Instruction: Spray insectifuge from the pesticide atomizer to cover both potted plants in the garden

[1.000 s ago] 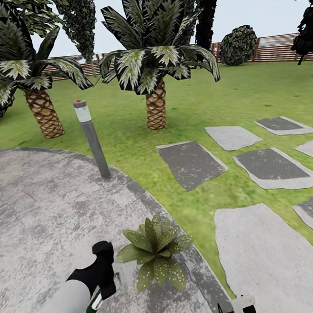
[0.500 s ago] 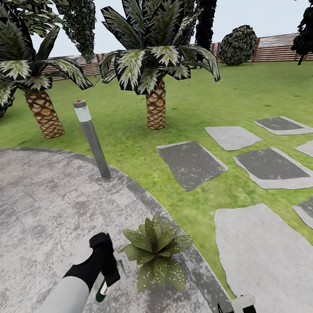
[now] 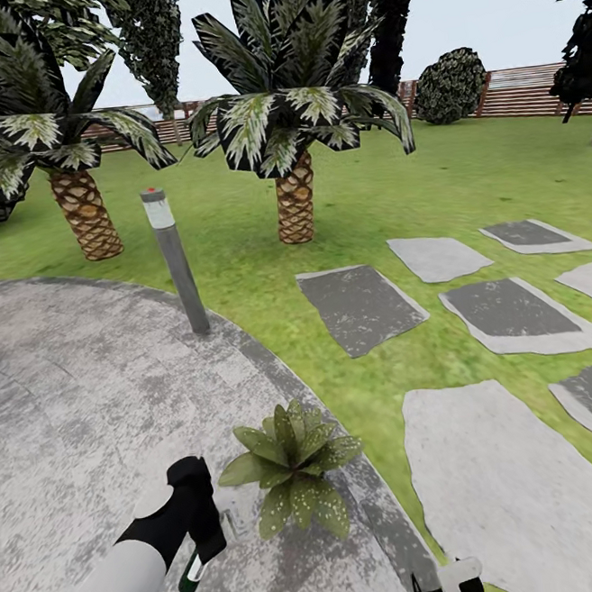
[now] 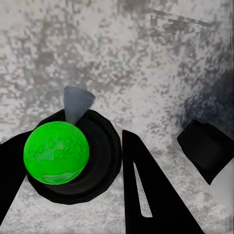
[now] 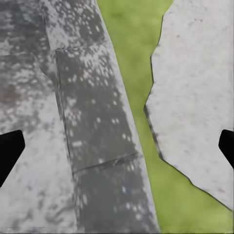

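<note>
- Left pincer (image 3: 199,532) is clenched on the pesticide atomizer (image 3: 192,570), over the patio (image 3: 71,399) just beside the potted plant (image 3: 290,468).
- Right pincer (image 5: 117,146): fingers spread, nothing between them.
- Lamp post (image 3: 175,262) stands at the patio edge; lawn (image 3: 359,199) and stepping stones (image 3: 504,484) lie open beyond.

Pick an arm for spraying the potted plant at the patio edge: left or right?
Left. Its pincer is shut on the pesticide atomizer and hangs just beside the potted plant over the patio. The right pincer is open and empty, over paving and grass.
</note>
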`<state>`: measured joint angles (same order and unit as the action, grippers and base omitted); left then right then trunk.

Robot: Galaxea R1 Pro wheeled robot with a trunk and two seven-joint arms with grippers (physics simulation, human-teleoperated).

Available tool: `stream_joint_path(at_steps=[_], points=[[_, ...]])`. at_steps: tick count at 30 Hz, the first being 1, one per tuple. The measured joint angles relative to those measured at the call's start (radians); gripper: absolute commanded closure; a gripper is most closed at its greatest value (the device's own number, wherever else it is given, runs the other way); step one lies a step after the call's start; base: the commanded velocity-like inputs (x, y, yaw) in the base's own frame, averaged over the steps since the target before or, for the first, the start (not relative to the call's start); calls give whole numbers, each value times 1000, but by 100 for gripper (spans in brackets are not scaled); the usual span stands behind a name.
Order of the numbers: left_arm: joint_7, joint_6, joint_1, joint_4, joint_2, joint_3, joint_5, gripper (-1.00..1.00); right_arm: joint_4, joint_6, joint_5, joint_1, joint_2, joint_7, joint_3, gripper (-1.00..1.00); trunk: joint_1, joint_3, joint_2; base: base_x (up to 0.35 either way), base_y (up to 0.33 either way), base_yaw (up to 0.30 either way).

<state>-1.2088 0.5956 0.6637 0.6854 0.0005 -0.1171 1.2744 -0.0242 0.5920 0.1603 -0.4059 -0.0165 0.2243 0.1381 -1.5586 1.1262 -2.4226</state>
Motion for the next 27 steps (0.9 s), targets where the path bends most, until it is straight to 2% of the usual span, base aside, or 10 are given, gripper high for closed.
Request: stream_joint_path(at_steps=[6, 9, 12, 14, 19, 24, 27], points=[[-2, 3, 21, 29, -6, -6, 4, 100, 0, 0, 0, 0, 1, 0, 0, -100, 1, 0, 0, -145, 0, 0], [-11, 8, 79, 53, -9, -7, 10, 100, 0, 0, 0, 0, 1, 0, 0, -100, 1, 0, 0, -9, 0, 0], [-13, 42, 117, 60, -9, -14, 19, 100, 0, 0, 0, 0, 1, 0, 0, -100, 1, 0, 0, -1, 0, 0], [-13, 47, 121, 60, -7, -16, 21, 100, 0, 0, 0, 0, 2, 0, -1, -100, 1, 0, 0, 0, 0, 0], [-13, 49, 108, 50, -8, -17, 71, 100, 0, 0, 2, 0, 3, 0, -1, -100, 1, 0, 0, 0, 0, 0], [-10, 49, 105, 48, -9, -7, 75, 100, -1, 0, 1, 0, 3, -1, 0, -100, 1, 0, 0, 0, 5, 0], [-10, 50, 106, 48, -9, -5, 76, 100, -1, -1, 1, 0, 3, -1, 0, -100, 1, 0, 0, 0, 228, 0]])
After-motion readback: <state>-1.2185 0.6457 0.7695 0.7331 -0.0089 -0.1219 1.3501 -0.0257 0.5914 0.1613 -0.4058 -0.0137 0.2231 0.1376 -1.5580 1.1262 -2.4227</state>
